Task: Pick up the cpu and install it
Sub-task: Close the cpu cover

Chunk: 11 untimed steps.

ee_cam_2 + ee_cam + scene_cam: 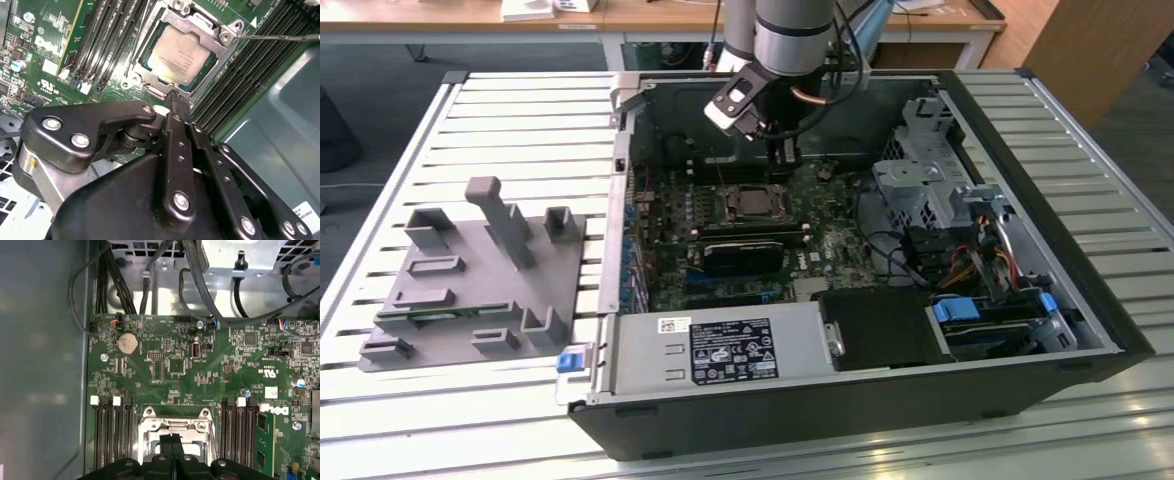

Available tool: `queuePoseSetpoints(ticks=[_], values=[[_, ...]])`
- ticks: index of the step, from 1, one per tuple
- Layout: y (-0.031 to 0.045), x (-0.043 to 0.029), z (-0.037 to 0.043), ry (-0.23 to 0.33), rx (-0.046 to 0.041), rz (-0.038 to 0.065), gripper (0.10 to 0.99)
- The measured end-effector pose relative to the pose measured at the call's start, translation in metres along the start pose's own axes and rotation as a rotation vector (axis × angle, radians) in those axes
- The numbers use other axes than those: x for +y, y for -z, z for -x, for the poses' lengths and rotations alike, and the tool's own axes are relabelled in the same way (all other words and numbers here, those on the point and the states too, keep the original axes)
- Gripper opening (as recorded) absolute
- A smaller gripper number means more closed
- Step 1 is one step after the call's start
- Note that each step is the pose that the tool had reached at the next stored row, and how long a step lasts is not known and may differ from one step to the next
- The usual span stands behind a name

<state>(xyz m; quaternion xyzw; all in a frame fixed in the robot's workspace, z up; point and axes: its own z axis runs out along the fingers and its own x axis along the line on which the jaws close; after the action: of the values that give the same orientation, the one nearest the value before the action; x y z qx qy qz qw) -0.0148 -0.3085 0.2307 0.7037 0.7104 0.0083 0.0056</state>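
Tool [176, 97] just above the socket [227, 36] edge, fingers pressed together with nothing between them, cpu [180, 52] lying flat inside the socket frame, on the motherboard [200, 375], in an open case [1067, 330]

Slatted table [520, 120] carries open computer case [787, 425], grey fixture [454, 290] beside

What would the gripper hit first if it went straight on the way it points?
Probably the cpu seated in the socket, or the socket frame's near edge: the shut gripper points down at that spot. Depth is unclear, so I can't say which first.
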Motion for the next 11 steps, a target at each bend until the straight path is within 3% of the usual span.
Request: queuePoseSetpoints(ticks=[3,11], values=[[-0.0019,-0.002,0.0021,0.0,0.0001,0.0,0.106],[-0.004,-0.0172,0.0024,0.0,0.0006,0.0,0.106]])
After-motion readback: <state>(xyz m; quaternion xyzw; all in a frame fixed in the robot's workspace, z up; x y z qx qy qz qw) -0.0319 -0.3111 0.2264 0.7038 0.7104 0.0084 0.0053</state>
